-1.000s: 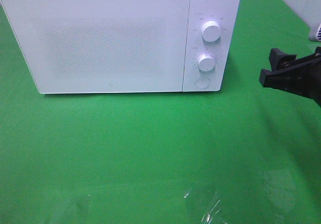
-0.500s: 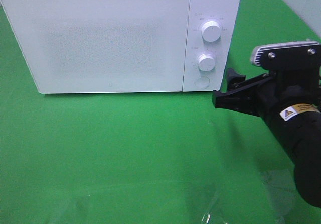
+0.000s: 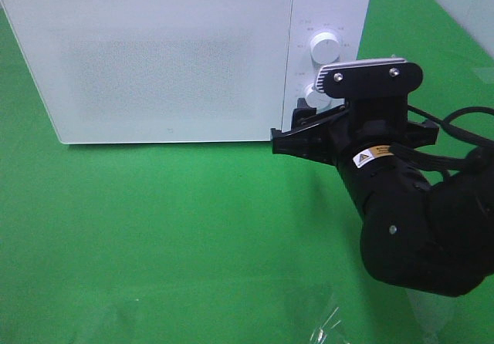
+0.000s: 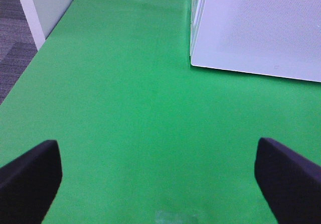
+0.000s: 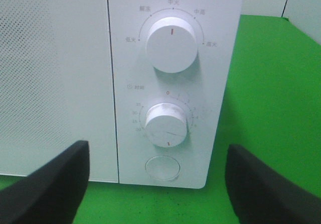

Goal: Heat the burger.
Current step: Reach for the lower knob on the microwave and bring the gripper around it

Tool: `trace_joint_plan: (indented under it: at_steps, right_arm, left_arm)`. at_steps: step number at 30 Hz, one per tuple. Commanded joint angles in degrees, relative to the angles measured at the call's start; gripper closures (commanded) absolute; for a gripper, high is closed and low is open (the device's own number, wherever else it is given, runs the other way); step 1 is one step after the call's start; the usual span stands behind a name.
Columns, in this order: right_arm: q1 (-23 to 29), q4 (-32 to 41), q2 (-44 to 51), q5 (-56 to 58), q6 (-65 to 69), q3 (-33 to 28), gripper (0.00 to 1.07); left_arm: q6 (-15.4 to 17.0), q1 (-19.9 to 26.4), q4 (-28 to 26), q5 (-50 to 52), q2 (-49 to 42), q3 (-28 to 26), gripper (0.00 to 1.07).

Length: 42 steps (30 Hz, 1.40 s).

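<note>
The burger is out of view in every frame. A white microwave stands at the back of the green table with its door closed. My right gripper is open and hangs just in front of the microwave's control panel, low by the door's edge. In the right wrist view that gripper frames the upper knob, the lower knob and the round button, touching none of them. My left gripper is open over bare green cloth, with the microwave ahead of it.
Green cloth covers the table. A glint of clear plastic lies at the front edge. Beyond the table's left side stand a white panel and grey floor.
My right arm has swung in from the right edge toward the microwave's control panel, with its gripper staying open. The microwave has not moved.
</note>
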<state>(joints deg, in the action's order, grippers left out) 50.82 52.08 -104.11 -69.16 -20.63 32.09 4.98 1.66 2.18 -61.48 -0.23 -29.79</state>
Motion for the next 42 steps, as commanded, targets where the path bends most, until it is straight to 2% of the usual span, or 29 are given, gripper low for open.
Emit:
trace_joint_plan:
  at_steps: [1,9,24,31,42]
  right_arm:
    - [0.11,0.00,-2.41,-4.53,-0.86,2.64,0.34]
    - [-1.43,-0.97,-5.33,-3.95,-1.03,5.39,0.34]
    - [-7.68,-6.36,-11.34,-0.40,-0.40,12.20,0.34]
    - [-9.91,-7.39,-12.49,-0.06,0.29,12.43,0.34]
    - [-10.03,-8.19,-15.47,0.86,1.32,14.15,0.34]
  left_arm:
    - [0.17,0.06,-0.34,0.23,-0.97,0.11,0.10]
    - [0.17,0.06,-0.34,0.23,-0.97,0.11,0.10]
    - [0.00,0.06,-0.34,0.23,-0.97,0.11,0.10]
    - [0.00,0.06,-0.34,0.23,-0.97,0.11,0.10]
    - [0.00,0.06,-0.29,0.23,-0.97,0.11,0.10]
